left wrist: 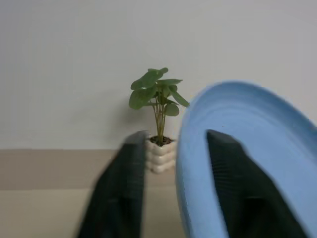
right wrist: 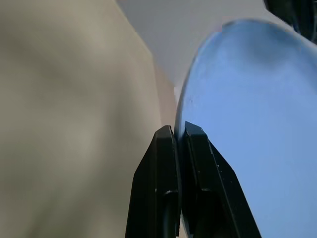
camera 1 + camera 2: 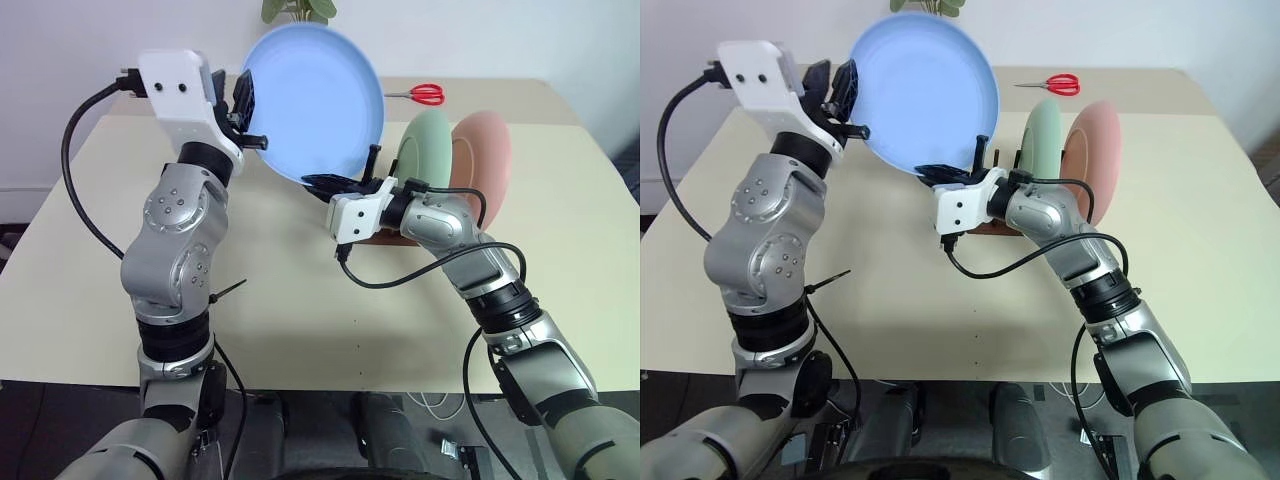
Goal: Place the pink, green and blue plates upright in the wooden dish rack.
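Blue plate, the broadest thing in play, hangs tilted in the air over the middle of the tabletop, toward its far edge. It sits between the two arms: the right gripper is pinched shut on its lower rim, while the left gripper stands with its fingers parted around the upper-left rim, one finger clear of the surface. So the plate probably rests on one narrow pinch, low on its edge. With that much disc above the grip, it could swing or slip through the fingers and drop onto the table.

Next, the green plate and pink plate already stand upright just right of the blue one. A swinging blue plate could knock them over.

Smallest, the wooden dish rack shows only a few pegs behind the right wrist. A tilted plate could straddle the pegs and miss its slot.
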